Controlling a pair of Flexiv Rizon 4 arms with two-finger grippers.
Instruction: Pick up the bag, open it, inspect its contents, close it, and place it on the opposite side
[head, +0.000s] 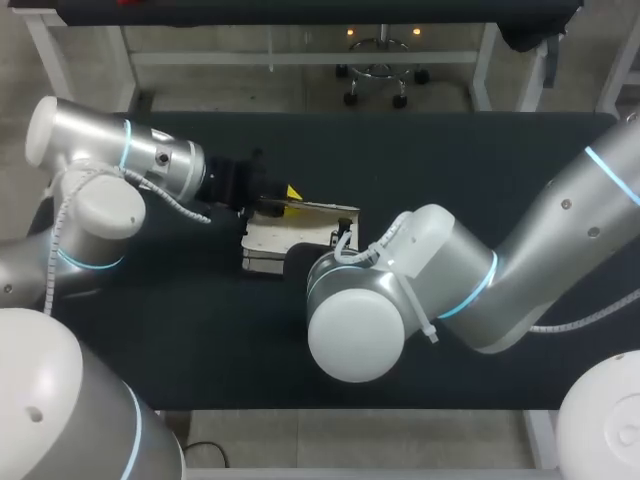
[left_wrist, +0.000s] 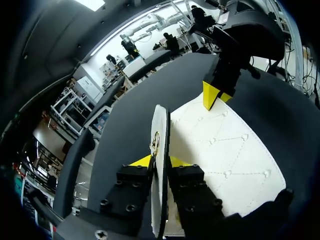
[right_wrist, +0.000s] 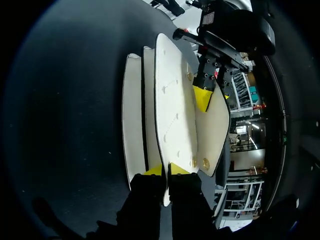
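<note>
Left gripper (left_wrist: 160, 161) pinched tight on flap (left_wrist: 161, 122) edge; right gripper (right_wrist: 166, 172) pinched tight on white bag (right_wrist: 175, 110) panel. Keep your pull gentle: opposing tension could slip thin edges, dropping bag.

One white bag (head: 280, 236), one black table (head: 450, 160), two pincers: left pincer (left_wrist: 161, 161), right pincer (right_wrist: 166, 170).

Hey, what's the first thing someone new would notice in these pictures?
A white quilted bag sits at the middle of the black table, with both arms meeting over it. The left arm has its jaws pinched on the bag's thin flap, by a gold clasp. The right arm has its jaws clamped on a white panel from the opposite side.
</note>
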